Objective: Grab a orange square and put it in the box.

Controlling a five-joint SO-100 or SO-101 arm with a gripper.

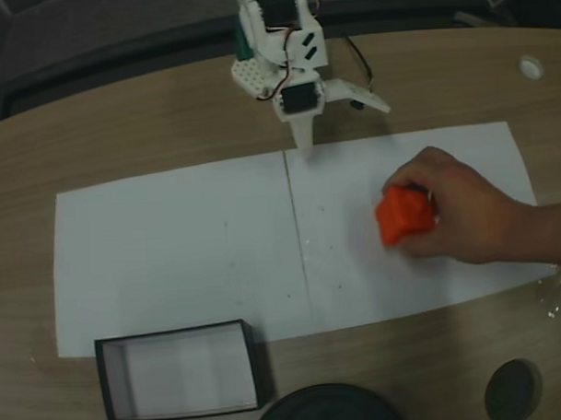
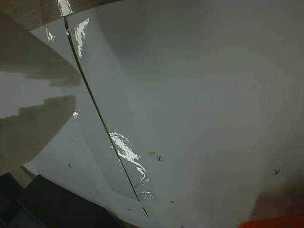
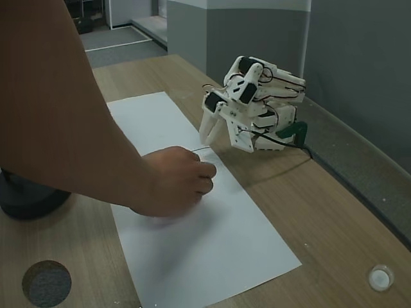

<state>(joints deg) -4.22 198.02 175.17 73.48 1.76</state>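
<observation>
Arm is folded back at the far edge of the tabletop [image 1: 148, 113], claw [image 1: 337, 125] parked low over the far edge of the paper [image 1: 180, 250], fingers spread, holding nothing. A person's hand [image 1: 465, 217] is on the paper toward the right edge in a fixed view, fingers wrapped around the orange square [image 1: 405, 215]; it touches the block, which seems to sit on the sheet. Box [image 1: 180, 370] sits at the near edge, left of centre, just off the paper, well apart from the block. Risks as I read them: if the arm starts while the hand is there, the claw could hit fingers or knock the block; the block looks lumpy rather than a clean cube, so flat fingers may land on a corner and twist it out; the paper is two glossy white sheets with a seam, slick enough that a sideways nudge could slide the block or ruck the sheet; the box has thin black walls and a pale floor, looks light, so a low carry could clip a wall and shove it. A round black object [image 1: 329, 408] sits just right of the box at the near edge, a wrong-drop risk. Tabletop is wood-grain laminate, matte. Wrist view shows shiny paper with small pen marks and an orange sliver [image 2: 273, 222] at its bottom edge.
</observation>
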